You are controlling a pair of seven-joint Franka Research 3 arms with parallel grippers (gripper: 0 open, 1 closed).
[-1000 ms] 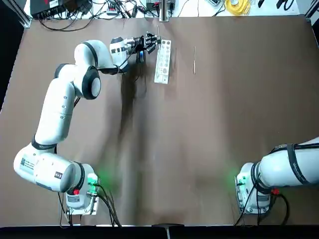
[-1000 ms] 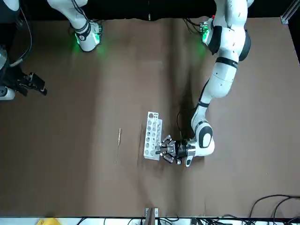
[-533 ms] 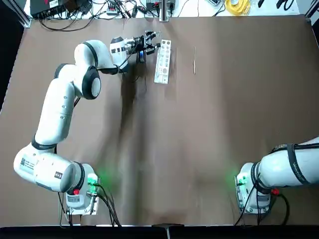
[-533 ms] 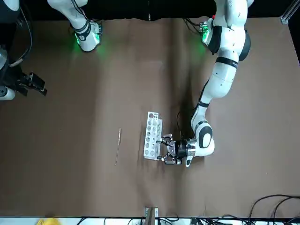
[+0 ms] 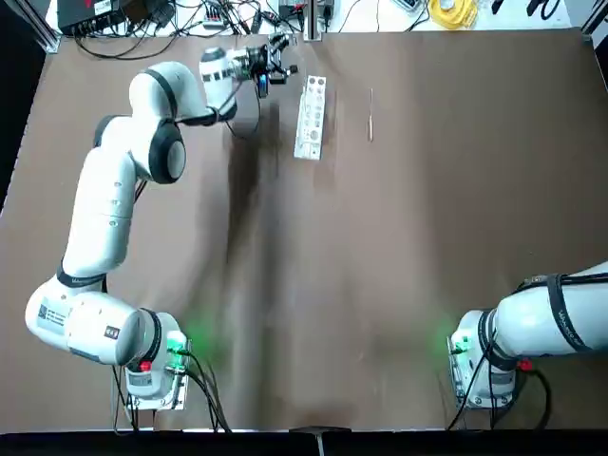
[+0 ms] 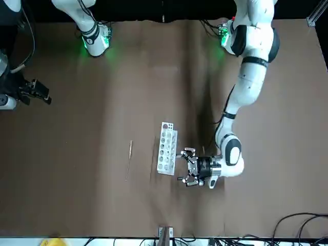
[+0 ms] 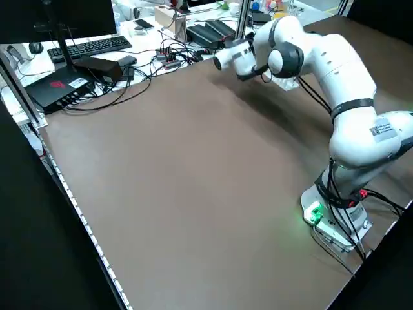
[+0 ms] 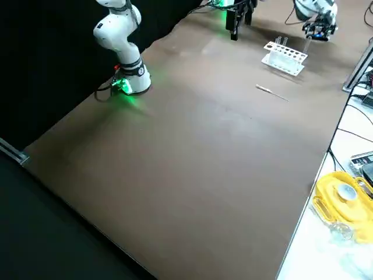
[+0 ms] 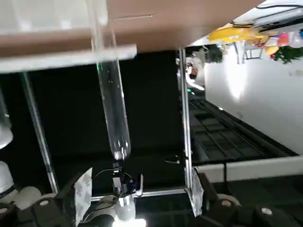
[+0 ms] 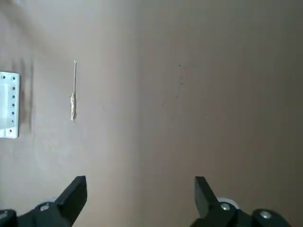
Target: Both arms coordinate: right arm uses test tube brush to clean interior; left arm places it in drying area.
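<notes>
L arm (image 5: 114,190) stretched to far edge of the brown table (image 5: 399,247), its gripper (image 5: 277,59) lying sideways just off the far end of the white rack (image 5: 310,116), apart from it, not touching. Front view: L gripper (image 6: 185,168) fingers spread wide, nothing seen between them there. L wrist view shows a clear glass tube (image 9: 111,104) standing in the rack, its free end toward the open fingers; fingers well apart on either side of it, nothing pinches it. Test tube brush (image 5: 370,116) lies flat on table beside rack, on the R-arm side, parallel w/ rack, clearly apart from it, untouched. Same in front view: brush (image 6: 129,159) at pic-left of rack (image 6: 166,148). R side view: rack (image 8: 284,58) stands on table, a couple of tubes stick up from it at one end, brush (image 8: 271,92) near it. R arm (image 5: 532,332) parked near its base, gripper (image 6: 35,91) well away from brush and rack; R wrist view: own fingers (image 10: 75,191) spread open, empty, looking down at brush (image 10: 74,92) and rack end (image 10: 8,105) far off. Cables, yellow item (image 5: 454,11) behind far table edge.
</notes>
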